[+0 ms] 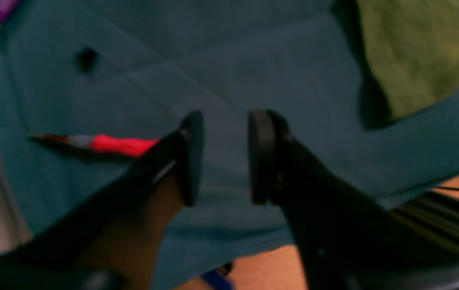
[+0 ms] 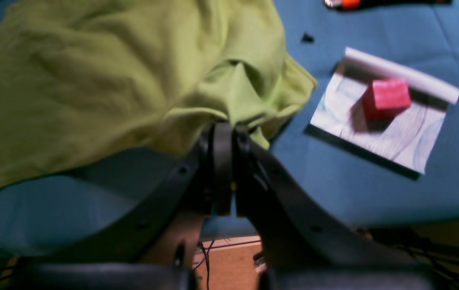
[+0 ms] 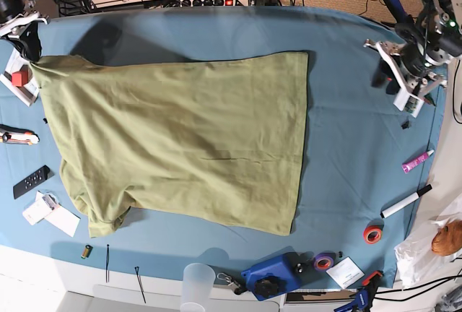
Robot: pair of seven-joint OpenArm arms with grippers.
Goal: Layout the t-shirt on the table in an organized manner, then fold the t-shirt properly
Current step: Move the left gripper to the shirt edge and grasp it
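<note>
Blue cloth covers the table (image 3: 346, 95), with cabling on the floor behind it. Your left gripper (image 1: 225, 157) hangs over bare cloth near the table edge, jaws parted, holding nothing. Your right gripper (image 2: 223, 133) sits at the opposite far corner, clenched on a bunched edge of the t-shirt (image 3: 180, 146). One t-shirt lies spread mid-table. Beside the right gripper, one red cube (image 2: 386, 98) rests on one sheet (image 2: 378, 129).
</note>
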